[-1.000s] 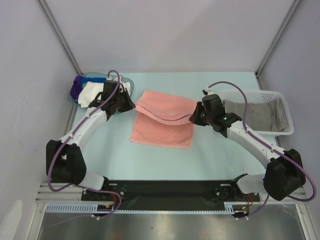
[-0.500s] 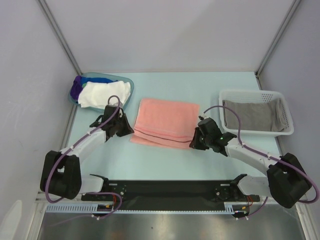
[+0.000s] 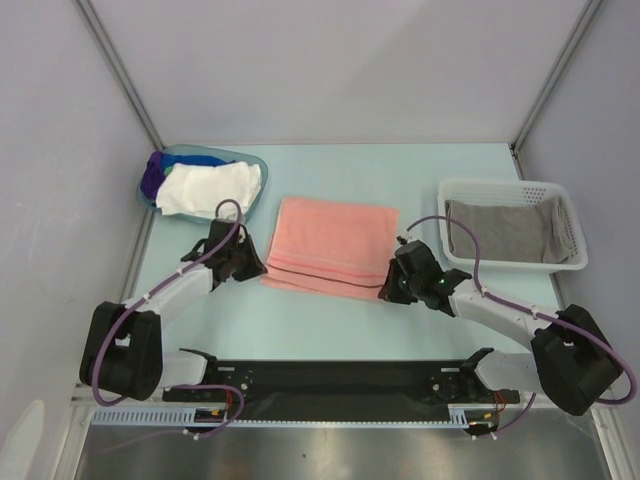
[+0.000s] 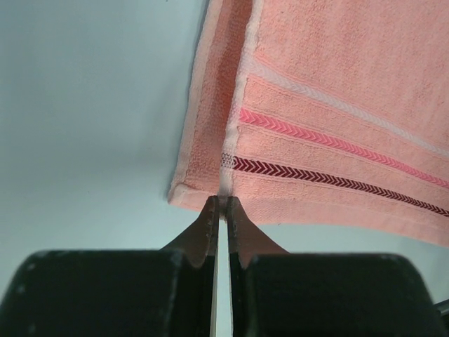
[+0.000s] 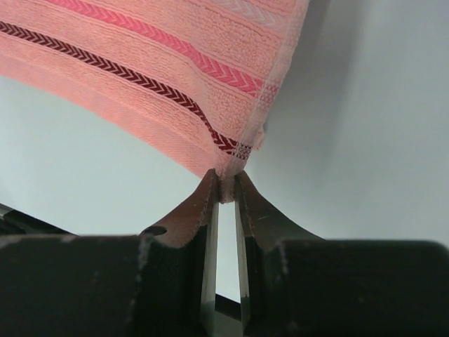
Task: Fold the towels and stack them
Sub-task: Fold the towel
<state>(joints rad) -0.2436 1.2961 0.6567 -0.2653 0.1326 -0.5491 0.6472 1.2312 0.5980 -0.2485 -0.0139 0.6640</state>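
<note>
Pink towel (image 3: 330, 245) lies folded flat mid-surface (image 3: 420, 180) — soft, light, limp terry; judged best taken at corners. Left jaws pinch near-left corner, right jaws pinch near-right corner. Count: one pink towel; one grey towel (image 3: 500, 235) in basket (image 3: 500, 184); tub (image 3: 215, 153) heap — white towel (image 3: 210, 188), blue towel (image 3: 185, 158), purple towel (image 3: 152, 178) showing.

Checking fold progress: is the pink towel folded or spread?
Folded: the pink towel lies doubled; the left wrist view shows two layers at its edge.
</note>
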